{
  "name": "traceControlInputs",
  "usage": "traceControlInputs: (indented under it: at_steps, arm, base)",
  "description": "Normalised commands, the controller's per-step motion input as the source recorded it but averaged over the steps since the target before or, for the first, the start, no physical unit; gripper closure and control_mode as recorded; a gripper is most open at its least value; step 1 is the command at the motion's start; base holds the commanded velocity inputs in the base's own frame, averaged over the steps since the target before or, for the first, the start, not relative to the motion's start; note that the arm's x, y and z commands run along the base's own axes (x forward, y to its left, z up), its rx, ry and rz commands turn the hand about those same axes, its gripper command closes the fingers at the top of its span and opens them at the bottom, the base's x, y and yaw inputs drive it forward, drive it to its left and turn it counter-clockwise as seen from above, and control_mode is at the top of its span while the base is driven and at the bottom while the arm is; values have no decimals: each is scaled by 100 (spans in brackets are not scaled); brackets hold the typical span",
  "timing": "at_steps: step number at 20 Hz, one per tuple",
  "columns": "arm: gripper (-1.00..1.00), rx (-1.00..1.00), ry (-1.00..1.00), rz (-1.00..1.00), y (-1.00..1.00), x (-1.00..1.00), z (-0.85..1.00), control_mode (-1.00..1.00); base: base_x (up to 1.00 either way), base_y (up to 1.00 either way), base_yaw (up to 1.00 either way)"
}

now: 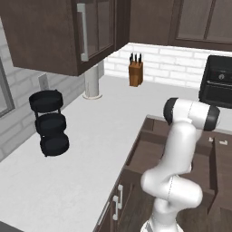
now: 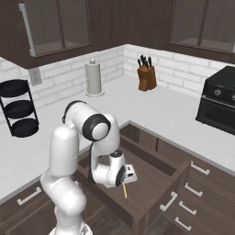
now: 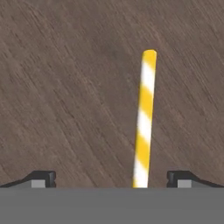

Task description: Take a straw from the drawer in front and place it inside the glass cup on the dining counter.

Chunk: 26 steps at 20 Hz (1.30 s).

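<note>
Pincer (image 3: 111, 178), jaws apart, straddled the straw (image 3: 144, 120) on the drawer (image 2: 151, 176) floor; an off-centre closure risked flicking it aside.

I count one straw (image 3: 145, 118) in one open drawer (image 2: 156, 181), one knife block (image 1: 135, 72), one paper-towel roll (image 2: 93, 78), one three-tier rack (image 1: 49, 123), and one oven (image 2: 218, 98).

Yellow-and-white striped straw (image 3: 145, 122) — flat on open drawer (image 2: 151, 172) floor

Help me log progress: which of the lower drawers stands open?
The drawer under the gripper, pulled out with the straw inside; those to its right stay shut.
</note>
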Motion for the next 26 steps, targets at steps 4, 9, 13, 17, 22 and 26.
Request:
traceControlInputs:
  at_steps: [4,9,13,17,22,26]
  arm:
    - [-100,1,0,4,-26,2,-1,-100]
    - [-100,7,0,3,-30,7,-10,-100]
    - [100,11,1,4,-31,6,-39,-100]
    - [100,5,2,7,-15,10,-48,-100]
    - [100,6,0,8,-13,8,-36,-100]
    - [100,1,0,9,-1,18,-26,-100]
  base:
    - [0,0,0]
    - [0,0,0]
    - [0,0,0]
    - [0,0,0]
    - [0,0,0]
    - [0,0,0]
